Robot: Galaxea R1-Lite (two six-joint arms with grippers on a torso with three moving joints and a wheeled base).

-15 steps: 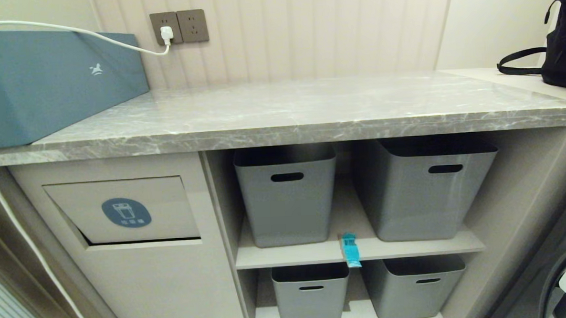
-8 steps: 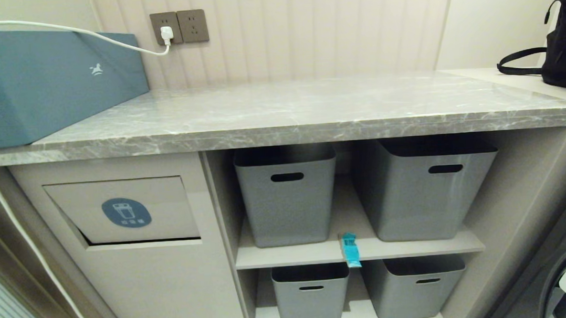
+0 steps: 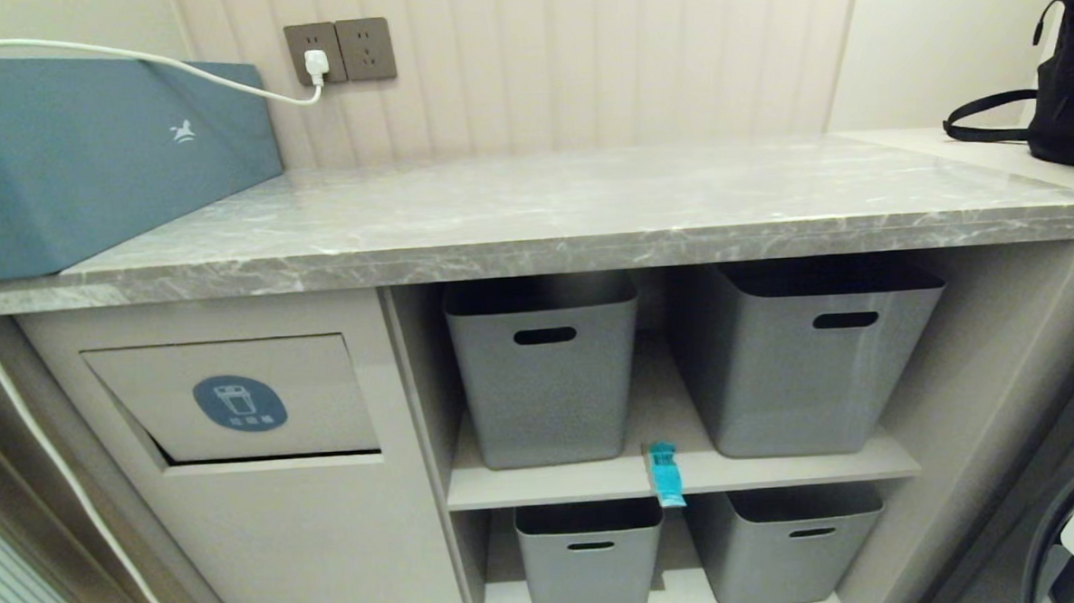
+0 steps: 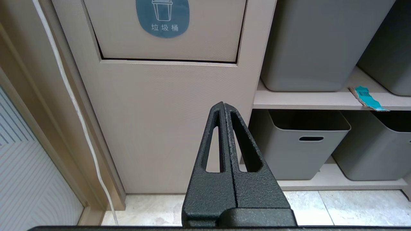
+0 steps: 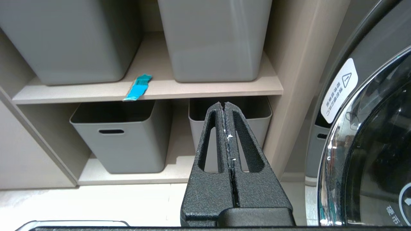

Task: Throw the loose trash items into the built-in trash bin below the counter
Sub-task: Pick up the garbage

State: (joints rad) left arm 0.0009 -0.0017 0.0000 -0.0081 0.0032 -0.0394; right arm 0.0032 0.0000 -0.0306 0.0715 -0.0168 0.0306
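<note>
Even indoor light, sharp frames, glare on the counter [image 3: 587, 200]

A crumpled teal barcoded wrapper [image 3: 664, 474] overhangs the front edge of the beige shelf, lower centre; the beige flap bin with blue oval sticker [image 3: 233, 401] sits shut, lower left, beneath the grey marble-patterned counter [image 3: 533, 216].

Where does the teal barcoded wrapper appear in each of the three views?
Head view: teal barcoded wrapper on the upper shelf's front edge, between the two upper grey baskets.
Left wrist view: far right, overhanging that shelf edge.
Right wrist view: left of centre, same edge.
Shared landmark: the upper shelf.
</note>
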